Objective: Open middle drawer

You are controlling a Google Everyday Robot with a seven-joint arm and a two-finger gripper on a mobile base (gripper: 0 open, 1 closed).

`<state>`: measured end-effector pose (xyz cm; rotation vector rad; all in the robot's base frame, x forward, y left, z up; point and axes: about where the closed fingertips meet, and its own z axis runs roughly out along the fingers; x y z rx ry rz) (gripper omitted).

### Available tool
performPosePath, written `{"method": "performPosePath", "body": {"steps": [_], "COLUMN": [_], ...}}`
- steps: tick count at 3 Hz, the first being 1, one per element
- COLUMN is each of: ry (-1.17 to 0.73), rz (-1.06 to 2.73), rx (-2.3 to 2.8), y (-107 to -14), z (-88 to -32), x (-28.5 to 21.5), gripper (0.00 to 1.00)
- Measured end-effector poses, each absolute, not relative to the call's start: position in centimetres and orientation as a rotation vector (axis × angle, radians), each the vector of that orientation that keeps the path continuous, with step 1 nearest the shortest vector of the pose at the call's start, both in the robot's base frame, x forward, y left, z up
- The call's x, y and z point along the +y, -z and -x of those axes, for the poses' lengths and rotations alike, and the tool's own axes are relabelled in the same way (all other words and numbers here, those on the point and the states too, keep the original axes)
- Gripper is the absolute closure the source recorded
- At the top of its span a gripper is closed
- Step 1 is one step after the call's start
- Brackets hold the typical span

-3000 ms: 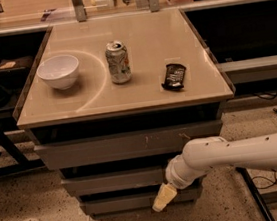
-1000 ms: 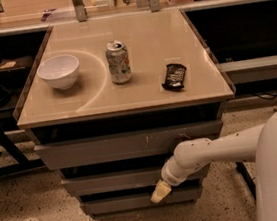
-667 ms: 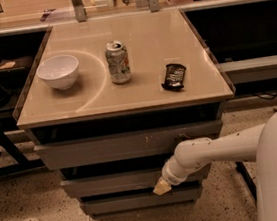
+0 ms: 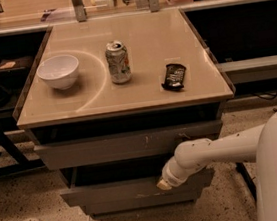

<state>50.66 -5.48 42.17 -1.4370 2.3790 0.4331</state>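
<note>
Hand at top edge of middle drawer, right of centre; whether it grips, cannot tell. Drawer second of three, under worktop. Risk: handleless front gives little purchase, so hand may slip off.

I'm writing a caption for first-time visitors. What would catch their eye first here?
The big white arm reaching in from the right, its gripper against the front of the middle drawer, low on the grey cabinet. Next, the tan top above, holding a white bowl at left, a drink can in the middle and a dark snack packet at right.
</note>
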Motion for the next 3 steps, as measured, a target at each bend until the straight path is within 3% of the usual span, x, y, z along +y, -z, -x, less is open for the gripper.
{"method": "performPosePath", "body": {"steps": [1,3], "ry": [-0.433,-0.465], "rz": [1.437,1.439], "rx": [2.379,2.408], "y": [-42.2,-42.4], "z": [-50.7,-49.1], "x": [-5.5,-6.1], "gripper": [1.0,1.0]}}
